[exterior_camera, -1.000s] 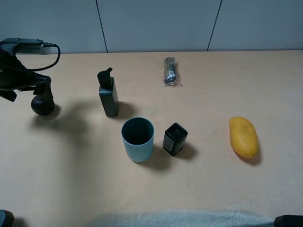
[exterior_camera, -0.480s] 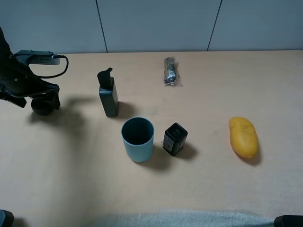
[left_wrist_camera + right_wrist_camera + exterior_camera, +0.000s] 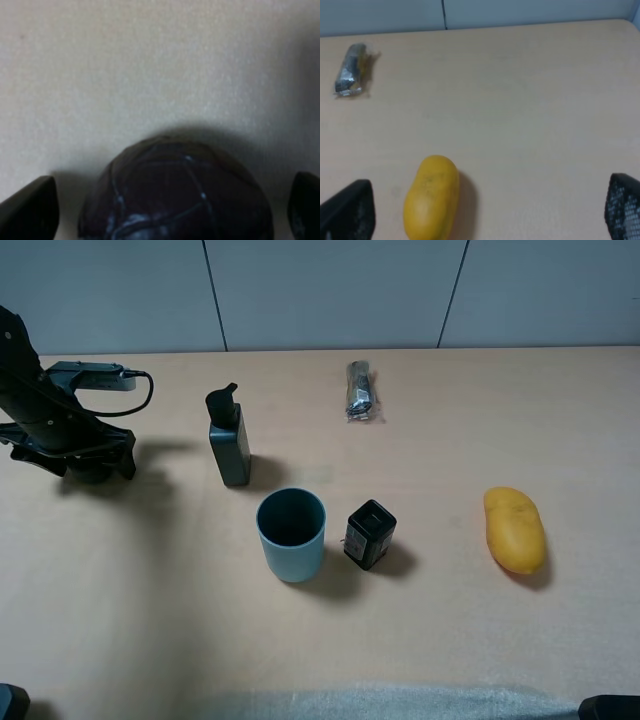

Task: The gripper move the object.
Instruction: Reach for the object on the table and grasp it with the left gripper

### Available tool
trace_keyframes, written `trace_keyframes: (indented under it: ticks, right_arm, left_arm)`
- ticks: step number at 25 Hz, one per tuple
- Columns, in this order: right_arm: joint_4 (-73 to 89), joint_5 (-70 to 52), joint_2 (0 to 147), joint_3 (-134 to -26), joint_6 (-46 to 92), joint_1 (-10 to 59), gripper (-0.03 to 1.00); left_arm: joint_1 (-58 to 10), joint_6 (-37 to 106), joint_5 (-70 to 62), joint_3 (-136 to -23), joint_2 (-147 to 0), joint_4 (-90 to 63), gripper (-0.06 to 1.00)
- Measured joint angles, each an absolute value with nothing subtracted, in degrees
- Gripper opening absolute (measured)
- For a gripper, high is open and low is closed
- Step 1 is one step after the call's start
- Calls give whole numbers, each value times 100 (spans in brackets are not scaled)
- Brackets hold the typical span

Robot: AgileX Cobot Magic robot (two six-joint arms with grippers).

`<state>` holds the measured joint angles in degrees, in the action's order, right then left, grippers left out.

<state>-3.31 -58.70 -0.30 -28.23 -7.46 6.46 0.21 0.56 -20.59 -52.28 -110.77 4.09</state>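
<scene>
The object, a dark rough-skinned ball (image 3: 175, 195), rests on the tan table at the far left. My left gripper (image 3: 90, 468) is low over it and hides most of it in the exterior view. In the left wrist view the left gripper (image 3: 167, 210) stands astride the ball, with a black fingertip (image 3: 30, 210) on each side and a small gap to the ball on both. The jaws are open. My right gripper (image 3: 485, 210) is open and empty, and looks down at the table near the yellow mango (image 3: 431, 197).
A black pump bottle (image 3: 229, 440) stands right of the left arm. A blue-grey cup (image 3: 291, 533) and a small black boxy bottle (image 3: 370, 534) stand mid-table. The mango (image 3: 515, 529) lies at the right, and a foil packet (image 3: 360, 390) near the back wall.
My left arm has moved a little right and come down. The ball, plain to see below the claw a second ago, now sits between the fingers and is mostly hidden.
</scene>
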Motion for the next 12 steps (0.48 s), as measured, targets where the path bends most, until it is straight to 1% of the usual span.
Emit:
trace_keyframes:
  ticks: [9,12]
  right_arm:
    - [-331,-5870,-30,-2823,-746,646,69]
    - [-331,-5870,-30,-2823,-746,646,69]
  left_arm:
    - [21,56,-2036,-5228,-11084,403,81]
    - [21,56,-2036,-5228,-11084,397,74]
